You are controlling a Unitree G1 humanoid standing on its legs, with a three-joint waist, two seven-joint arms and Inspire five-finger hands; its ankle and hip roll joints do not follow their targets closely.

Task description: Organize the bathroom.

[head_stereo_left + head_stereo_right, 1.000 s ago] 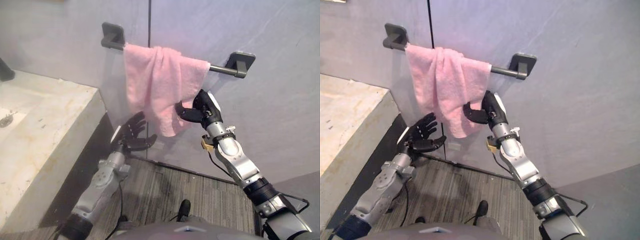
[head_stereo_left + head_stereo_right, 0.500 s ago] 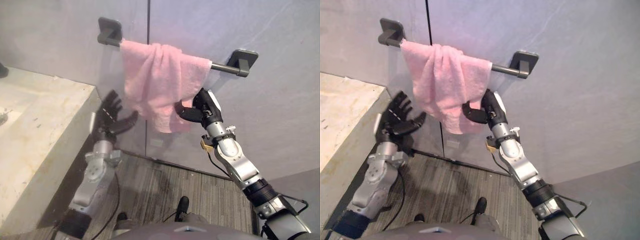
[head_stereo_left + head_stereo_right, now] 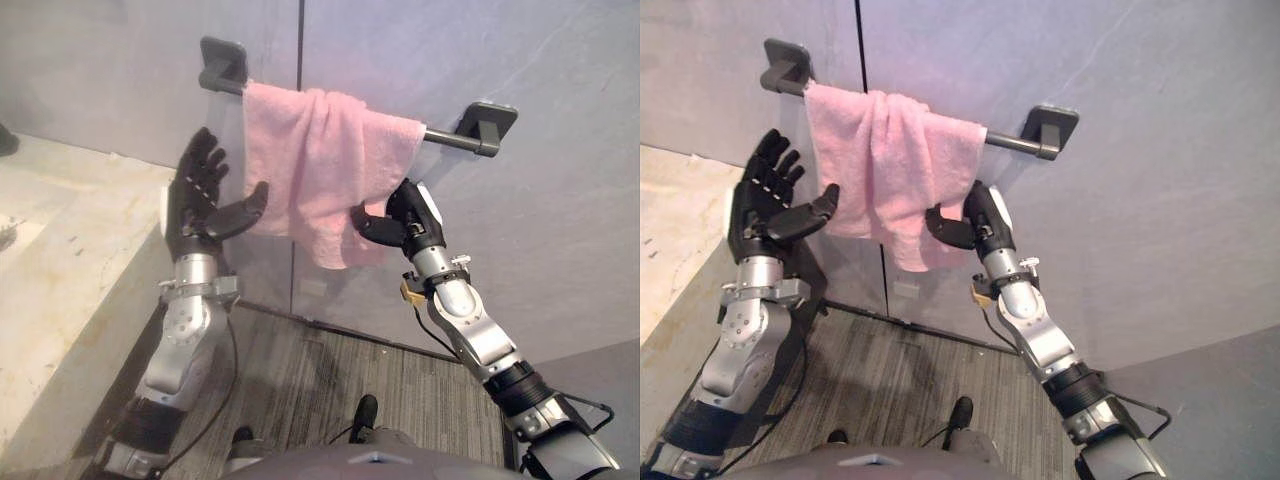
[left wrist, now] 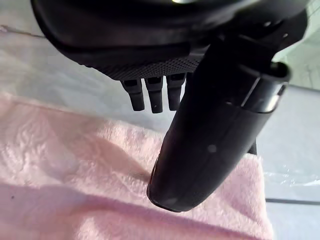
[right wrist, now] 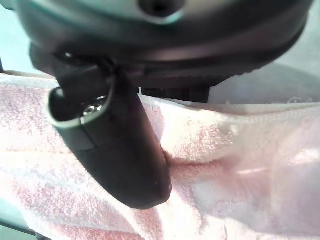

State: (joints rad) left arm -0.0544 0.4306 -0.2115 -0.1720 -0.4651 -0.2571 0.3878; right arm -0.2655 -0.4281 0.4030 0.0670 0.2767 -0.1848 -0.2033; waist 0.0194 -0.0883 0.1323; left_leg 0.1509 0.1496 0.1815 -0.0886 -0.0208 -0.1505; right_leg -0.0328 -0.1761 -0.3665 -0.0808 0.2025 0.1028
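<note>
A pink towel point(image 3: 320, 170) hangs bunched over a dark grey towel bar point(image 3: 455, 137) on the wall. My right hand point(image 3: 408, 215) is at the towel's lower right edge. Its thumb point(image 5: 120, 150) lies on the front of the cloth point(image 5: 240, 150) and its fingers are behind it, pinching the towel. My left hand point(image 3: 200, 200) is raised beside the towel's left edge with straight, spread fingers. Its thumb point(image 4: 210, 140) reaches onto the pink cloth point(image 4: 75, 165) and holds nothing.
A pale stone sink counter point(image 3: 60, 260) stands at the left, close beside my left arm. Grey wall panels with a vertical seam point(image 3: 300, 40) back the bar. Below is a grey plank floor point(image 3: 330, 380).
My left hand has risen from low beside the counter to the towel's left edge, palm toward the cloth. The right hand has kept its pinch on the towel's right edge.
</note>
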